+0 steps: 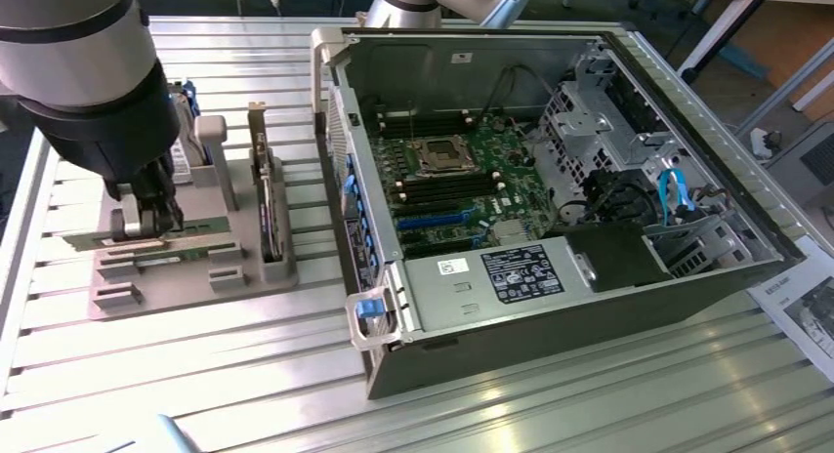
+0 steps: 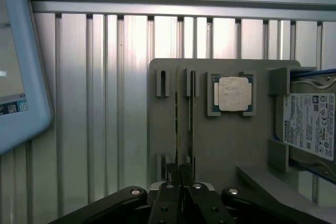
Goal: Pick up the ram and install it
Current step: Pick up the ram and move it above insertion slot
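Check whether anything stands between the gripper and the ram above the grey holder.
Nothing visible does: the gripper is shut on the ram, which is held on edge above the grey holder's slots.

Soft daylight, glare on ribbed table (image 1: 195, 375)

The ribbed aluminium table (image 1: 195, 375) is bare metal, smooth, with a soft brushed sheen. Near its edge at the exterior view's left, the grey block-shaped holder (image 1: 195, 287) looks like matt plastic. The long, thin green circuit-board ram (image 2: 184, 114) has a dull finish. The square silver CPU chip (image 2: 233, 94) has a faintly mottled metal lid. The boxy hard drive (image 2: 307, 124) carries a white paper label. The dark computer case (image 1: 561, 316) is matt painted sheet metal outside and bare grey steel inside. The black gripper (image 2: 181, 170) has satin metal links.
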`<action>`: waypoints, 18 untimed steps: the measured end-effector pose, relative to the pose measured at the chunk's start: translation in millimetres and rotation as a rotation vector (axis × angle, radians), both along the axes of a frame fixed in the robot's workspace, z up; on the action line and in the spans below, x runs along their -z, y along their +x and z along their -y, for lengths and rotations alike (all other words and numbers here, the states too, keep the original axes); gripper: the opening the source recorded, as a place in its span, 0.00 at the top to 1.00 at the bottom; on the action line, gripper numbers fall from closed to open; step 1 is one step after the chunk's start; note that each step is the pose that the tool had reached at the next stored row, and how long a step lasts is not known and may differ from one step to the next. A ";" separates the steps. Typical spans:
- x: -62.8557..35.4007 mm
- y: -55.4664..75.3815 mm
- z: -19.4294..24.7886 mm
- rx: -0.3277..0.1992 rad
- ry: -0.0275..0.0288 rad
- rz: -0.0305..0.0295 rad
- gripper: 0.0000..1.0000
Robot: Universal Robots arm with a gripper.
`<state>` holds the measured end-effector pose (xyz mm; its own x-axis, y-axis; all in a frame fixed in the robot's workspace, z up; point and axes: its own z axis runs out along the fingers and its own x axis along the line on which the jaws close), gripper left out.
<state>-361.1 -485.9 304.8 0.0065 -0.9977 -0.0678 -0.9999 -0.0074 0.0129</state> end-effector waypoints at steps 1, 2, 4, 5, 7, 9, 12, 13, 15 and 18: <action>-1.2 0.0 0.0 0.000 0.0009 0.0000 0.88; -2.5 0.1 0.0 0.000 0.0020 0.0001 0.88; -5.0 0.2 0.0 0.000 0.0036 0.0001 0.88; -6.6 0.3 0.0 0.000 0.0047 0.0000 0.88; -9.4 0.4 0.0 0.000 0.0069 0.0001 0.88; -11.9 0.4 0.0 0.000 0.0083 0.0001 0.88; -16.2 0.6 0.0 0.000 0.0115 0.0001 0.88; -17.2 0.6 0.0 0.000 0.0123 0.0002 0.88; -20.0 0.7 0.0 0.000 0.0137 0.0001 0.88; -25.8 0.9 0.0 0.000 0.0168 0.0001 0.88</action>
